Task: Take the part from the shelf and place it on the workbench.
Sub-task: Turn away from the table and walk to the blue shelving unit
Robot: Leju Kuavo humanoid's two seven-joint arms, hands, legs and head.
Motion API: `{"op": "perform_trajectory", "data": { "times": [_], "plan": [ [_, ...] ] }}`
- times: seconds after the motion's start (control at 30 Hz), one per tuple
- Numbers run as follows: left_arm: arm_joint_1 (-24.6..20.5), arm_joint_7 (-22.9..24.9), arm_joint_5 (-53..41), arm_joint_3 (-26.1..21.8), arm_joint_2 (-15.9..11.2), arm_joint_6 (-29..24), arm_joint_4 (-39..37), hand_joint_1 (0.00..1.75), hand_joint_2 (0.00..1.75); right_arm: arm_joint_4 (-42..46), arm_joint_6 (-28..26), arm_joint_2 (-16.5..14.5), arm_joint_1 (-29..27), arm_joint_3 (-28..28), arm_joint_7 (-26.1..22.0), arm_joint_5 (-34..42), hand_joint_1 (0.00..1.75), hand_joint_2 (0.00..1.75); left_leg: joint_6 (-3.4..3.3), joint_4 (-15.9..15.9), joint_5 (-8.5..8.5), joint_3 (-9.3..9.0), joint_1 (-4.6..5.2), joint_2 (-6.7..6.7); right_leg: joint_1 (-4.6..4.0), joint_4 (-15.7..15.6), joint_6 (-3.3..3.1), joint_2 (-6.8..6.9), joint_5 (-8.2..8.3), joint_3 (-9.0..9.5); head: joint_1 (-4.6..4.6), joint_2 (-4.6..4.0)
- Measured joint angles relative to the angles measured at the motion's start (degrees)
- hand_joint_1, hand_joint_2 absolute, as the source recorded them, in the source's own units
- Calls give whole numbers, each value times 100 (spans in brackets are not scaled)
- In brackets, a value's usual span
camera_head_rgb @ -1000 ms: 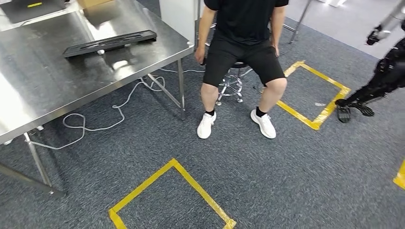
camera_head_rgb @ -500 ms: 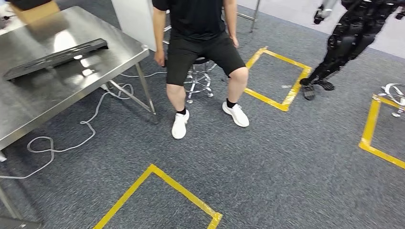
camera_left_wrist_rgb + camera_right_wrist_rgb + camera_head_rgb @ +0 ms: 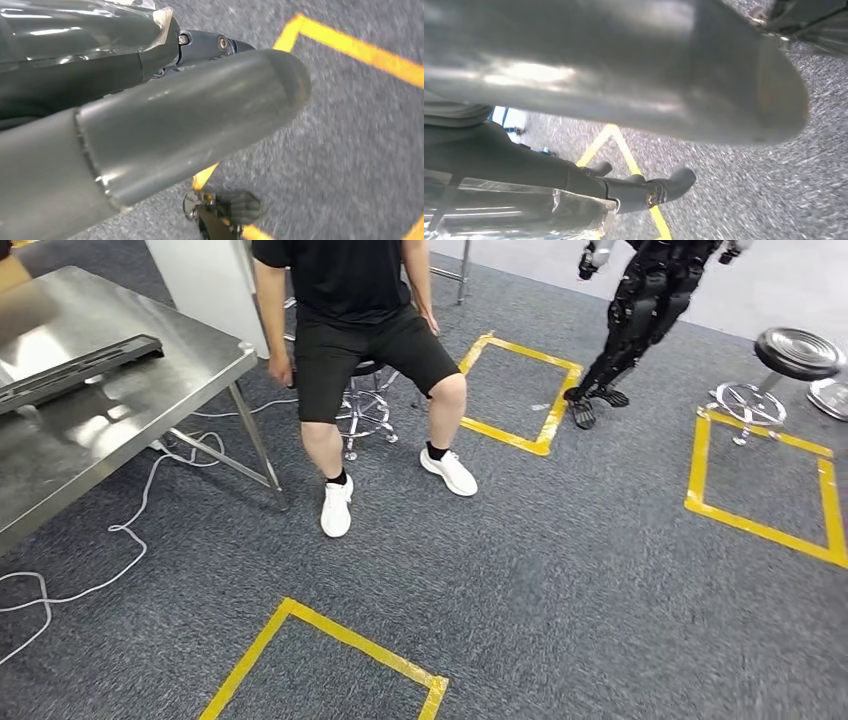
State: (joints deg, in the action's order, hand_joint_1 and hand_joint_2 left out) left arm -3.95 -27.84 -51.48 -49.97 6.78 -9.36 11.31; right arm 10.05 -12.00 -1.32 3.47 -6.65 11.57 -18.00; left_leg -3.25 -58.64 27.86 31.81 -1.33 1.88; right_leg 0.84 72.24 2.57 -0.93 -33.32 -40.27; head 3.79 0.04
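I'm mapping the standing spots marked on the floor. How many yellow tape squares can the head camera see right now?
3. One tape square lies just past the seated person's feet, one below the stool at the right, one at the bottom edge, partly cut off. Others may lie outside the frame.

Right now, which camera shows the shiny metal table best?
The head view shows it best: the metal table stands at the left with a long black tray on top and white cable trailing below. The wrist views look past the left hand and right hand at carpet and yellow tape.
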Motion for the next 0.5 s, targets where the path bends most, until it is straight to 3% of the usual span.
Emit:
{"op": "perform_trajectory", "data": {
  "times": [0.03, 0.07, 0.1, 0.17, 0.23, 0.3, 0.33, 0.4, 0.47, 0.5],
  "plan": [
    [1, 4, -2, 0, 2, 2, -1, 0, 0, -1, 4, 0, -4, -2, 1, -4, 0, 0, 1, -1, 1, 4, 7, 74, 7, 170, 32, 19, -49, -67, 0, 0],
    [-1, 6, -3, 1, 5, 5, -1, 0, 0, -1, 7, 1, -12, -3, 2, -7, 0, 0, 3, -1, 2, 5, 10, 145, 17, 125, 78, 41, -14, -22, 1, 0],
    [-3, 8, -5, 1, 9, 7, -1, 0, 0, -2, 10, 2, -17, -3, 3, -8, 0, 0, 10, -1, 5, 0, 9, 210, 26, -147, 127, 83, 95, 138, 2, 0],
    [-5, 9, -6, 1, 13, 7, 0, 0, 0, -2, 11, 3, -8, -4, 4, -9, 0, 0, 49, -4, 25, -30, 23, 335, 29, -995, 184, 375, 380, 616, 10, 0],
    [-3, 10, -6, 1, 12, 5, 1, 0, 0, -2, 11, 4, 14, -5, 4, -10, 0, 0, 127, -1, 64, -86, 50, 453, -15, -1467, 121, 611, 545, 854, 11, 0],
    [-12, 12, -6, 2, 16, 3, 1, 0, 0, -4, 11, 8, 16, -6, 4, -10, 0, 0, 206, 26, 94, -153, 55, 583, -61, -1501, 12, 532, 586, 836, 5, 0],
    [-19, 13, -6, 2, 17, 2, 1, 0, 0, -5, 11, 7, 10, -7, 4, -10, 0, 0, 243, 13, 125, -171, 40, 565, -24, -1516, -41, 453, 606, 854, -7, 0],
    [-21, 13, -7, 3, 16, -1, 1, 0, 0, -9, 11, 5, 3, -8, 11, -10, 0, 0, 287, -248, 348, -90, 12, 283, 44, -1551, -151, 305, 659, 892, -33, 0],
    [2, 23, -8, 3, 15, -5, -1, 0, 0, -9, 13, 3, 8, -9, 21, -11, 0, 0, 291, -932, 755, 214, -2, -82, 49, -1556, -230, 158, 685, 901, -56, 0],
    [15, 31, -8, 2, 16, -8, -1, 0, 0, -9, 16, 3, 9, -9, 27, -12, 0, 0, 289, -1299, 911, 396, -2, -162, 27, -1555, -250, 73, 686, 897, -61, 0]
  ]
}}
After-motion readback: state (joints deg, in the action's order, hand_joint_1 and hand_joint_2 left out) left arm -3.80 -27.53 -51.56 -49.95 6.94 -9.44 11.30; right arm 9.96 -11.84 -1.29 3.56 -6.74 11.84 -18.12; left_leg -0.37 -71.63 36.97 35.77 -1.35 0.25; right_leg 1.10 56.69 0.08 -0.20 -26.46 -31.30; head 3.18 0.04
